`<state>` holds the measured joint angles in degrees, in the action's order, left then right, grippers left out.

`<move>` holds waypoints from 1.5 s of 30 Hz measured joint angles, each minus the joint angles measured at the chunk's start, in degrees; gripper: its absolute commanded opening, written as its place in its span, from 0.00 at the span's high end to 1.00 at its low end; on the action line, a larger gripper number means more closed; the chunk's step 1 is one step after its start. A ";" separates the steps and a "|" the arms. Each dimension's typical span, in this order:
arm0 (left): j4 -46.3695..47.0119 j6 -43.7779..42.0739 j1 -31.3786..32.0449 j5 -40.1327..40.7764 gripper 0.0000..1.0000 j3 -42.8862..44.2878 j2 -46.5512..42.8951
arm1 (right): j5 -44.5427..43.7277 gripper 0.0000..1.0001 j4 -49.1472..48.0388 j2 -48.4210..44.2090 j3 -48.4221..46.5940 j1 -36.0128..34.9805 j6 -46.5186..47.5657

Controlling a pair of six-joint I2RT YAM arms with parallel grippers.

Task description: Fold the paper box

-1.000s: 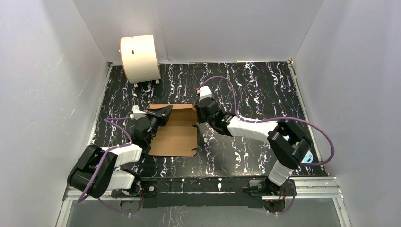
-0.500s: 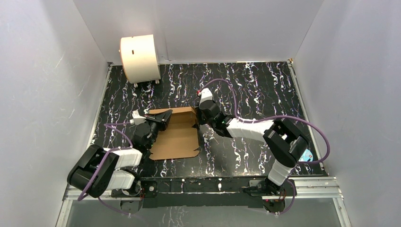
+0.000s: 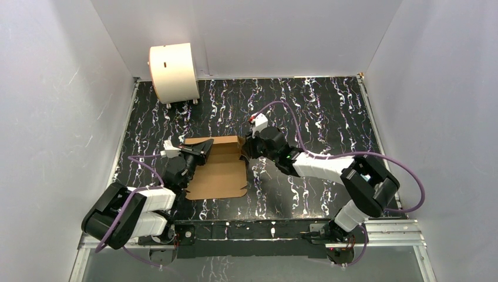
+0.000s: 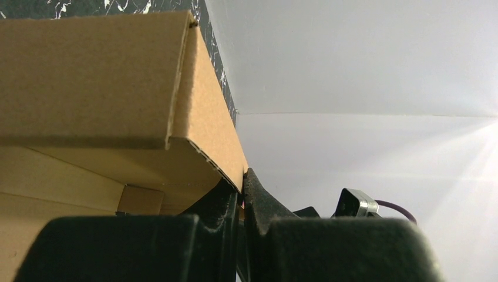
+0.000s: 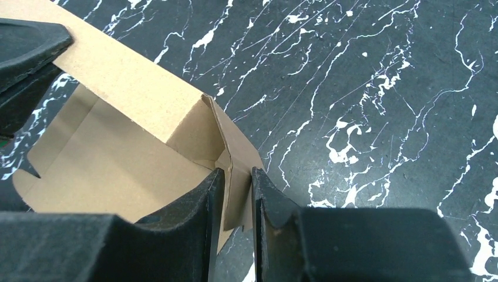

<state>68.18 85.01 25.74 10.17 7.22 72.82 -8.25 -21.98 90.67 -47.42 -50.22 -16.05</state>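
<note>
The paper box (image 3: 220, 170) lies just left of the middle of the black marbled tabletop (image 3: 317, 111), its base panel flat and its wall at the 12 o'clock edge standing up. The left gripper (image 3: 204, 150) is at the box's 10 o'clock corner, its jaws pressed together on the edge of a raised cardboard flap, as the left wrist view shows close up. The right gripper (image 3: 246, 149) is at the 2 o'clock corner. Its jaws stand a little apart and straddle the folded corner flap, the gap looking wider than the card is thick. A cream-white drum (image 3: 173, 71) sits well apart from the box, at the tabletop's 11 o'clock corner.
</note>
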 measured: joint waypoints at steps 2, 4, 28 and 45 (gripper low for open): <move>-0.04 -0.17 0.04 0.00 1.00 -0.11 -0.31 | 2.73 0.69 -0.74 -1.31 1.05 1.14 0.22; -0.04 -0.37 0.13 0.00 1.00 -0.11 -0.33 | 5.88 0.69 -1.05 -2.12 1.51 2.21 0.24; 0.31 -3.19 0.17 -0.13 1.00 -0.76 -0.98 | 32.09 0.35 -13.88 0.57 5.01 8.28 0.42; -2.73 -5.16 0.26 -0.24 1.00 -1.18 -4.09 | 43.71 0.29 -13.97 -4.68 6.99 15.02 9.81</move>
<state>65.45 79.85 26.00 9.93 6.04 68.73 35.46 -35.94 86.00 -40.42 -35.20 -6.24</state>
